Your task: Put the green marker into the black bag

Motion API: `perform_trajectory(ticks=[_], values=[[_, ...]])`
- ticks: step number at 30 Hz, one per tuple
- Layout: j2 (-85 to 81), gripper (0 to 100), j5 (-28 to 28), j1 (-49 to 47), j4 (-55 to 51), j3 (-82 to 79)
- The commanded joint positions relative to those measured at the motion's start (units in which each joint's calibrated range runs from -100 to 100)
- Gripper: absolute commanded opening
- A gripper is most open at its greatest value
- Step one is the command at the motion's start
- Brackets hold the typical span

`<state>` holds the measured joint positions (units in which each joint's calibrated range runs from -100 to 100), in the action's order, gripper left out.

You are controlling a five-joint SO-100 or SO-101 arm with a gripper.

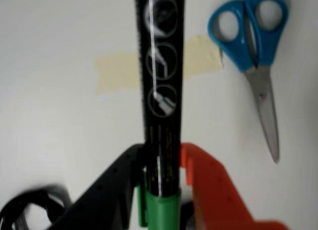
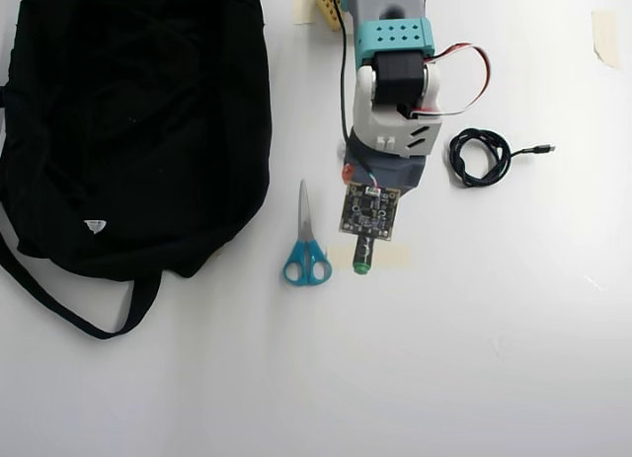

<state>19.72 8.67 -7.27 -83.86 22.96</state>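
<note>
- Marker grip comes first: the hand has closed its black and orange fingers around the green marker, pinching the dark barrel just beside the green cap.
- In the overhead view the marker's green end is poking out below the arm's circuit board, over a strip of pale tape on the table; whether it is lifted clear I cannot tell.
- The black bag is lying well apart, at the left of that view, with the blue scissors between it and the marker.
- I judge the carry is the step in hand: raising the marker high enough to pass over the scissors, keeping the squeeze firm so the long barrel is not swinging.
- Releasing should wait until the marker is hanging over the bag's opening, which I cannot make out here.
</note>
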Motion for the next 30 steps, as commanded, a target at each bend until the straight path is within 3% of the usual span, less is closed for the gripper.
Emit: perform_trajectory(ticks=[1,19,30], values=[[-7.6,2,-0.2,-0.4,0.9,-3.1],[-21.9,2,0.0,0.5,1.3,-17.4],[-31.8,2,-0.2,7.9,1.3,-26.3]])
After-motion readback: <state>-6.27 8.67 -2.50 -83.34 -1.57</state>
